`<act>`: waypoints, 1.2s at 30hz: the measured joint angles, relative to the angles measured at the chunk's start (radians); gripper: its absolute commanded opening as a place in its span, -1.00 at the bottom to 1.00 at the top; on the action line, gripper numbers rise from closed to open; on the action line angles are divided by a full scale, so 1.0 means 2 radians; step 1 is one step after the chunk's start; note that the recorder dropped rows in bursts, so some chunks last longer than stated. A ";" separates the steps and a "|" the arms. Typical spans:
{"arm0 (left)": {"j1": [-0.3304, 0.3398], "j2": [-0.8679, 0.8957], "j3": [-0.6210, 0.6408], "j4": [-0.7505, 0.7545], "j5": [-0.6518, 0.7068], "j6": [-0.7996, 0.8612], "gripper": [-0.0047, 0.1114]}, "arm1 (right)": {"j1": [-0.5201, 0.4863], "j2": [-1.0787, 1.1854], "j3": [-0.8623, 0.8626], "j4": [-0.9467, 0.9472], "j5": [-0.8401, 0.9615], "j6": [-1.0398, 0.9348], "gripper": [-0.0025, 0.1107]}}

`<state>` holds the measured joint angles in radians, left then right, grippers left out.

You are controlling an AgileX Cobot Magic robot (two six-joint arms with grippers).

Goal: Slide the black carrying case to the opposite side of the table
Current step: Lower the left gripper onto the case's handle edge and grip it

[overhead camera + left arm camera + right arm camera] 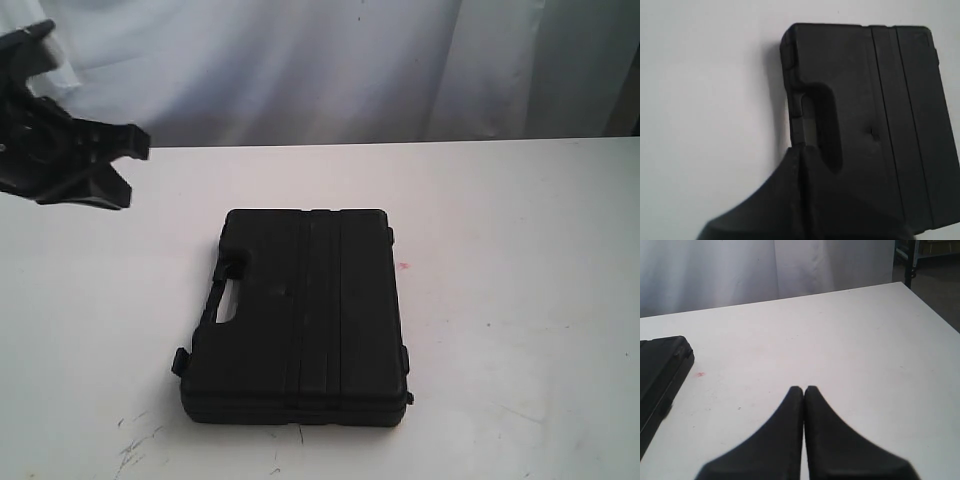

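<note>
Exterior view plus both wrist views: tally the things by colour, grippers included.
Black: 3 (flat rectangular matte black plastic case, left gripper, right gripper)
White: 2 (large plain white table, white cloth backdrop)
Red: 1 (tiny red speck on the table)
Total: 6

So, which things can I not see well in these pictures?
- Right arm: it is absent from the exterior view. Only the right gripper shows, in its wrist view.
- Case: in the right wrist view the picture edge cuts off all but one corner. In the left wrist view the left gripper covers a part by the handle.
- Left arm: it is cut by the exterior view's edge, and is dark and blurred.
</note>
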<state>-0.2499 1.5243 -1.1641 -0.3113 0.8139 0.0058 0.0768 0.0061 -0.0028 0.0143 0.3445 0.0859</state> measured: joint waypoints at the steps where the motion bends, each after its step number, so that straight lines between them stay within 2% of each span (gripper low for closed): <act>1: -0.009 0.014 -0.005 0.005 0.001 -0.003 -0.92 | 0.000 0.000 0.000 0.000 0.000 0.000 -0.96; 6: -0.042 0.077 -0.031 0.015 0.001 -0.016 -0.84 | 0.000 0.000 0.000 0.000 0.000 0.000 -0.96; 13: -0.056 0.141 -0.069 0.020 0.003 -0.023 -0.40 | 0.000 0.000 0.000 0.000 0.000 0.000 -0.96; 16: -0.056 0.160 -0.080 0.020 0.003 -0.024 -0.30 | 0.000 0.000 0.000 0.000 0.000 0.000 -0.96; 36: -0.056 0.245 -0.091 0.028 0.012 -0.024 -0.30 | 0.000 0.000 0.000 0.000 0.000 0.000 -0.96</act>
<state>-0.3618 2.0137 -1.3457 -0.2543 0.8388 -0.0417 0.0768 0.0061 -0.0028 0.0143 0.3445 0.0859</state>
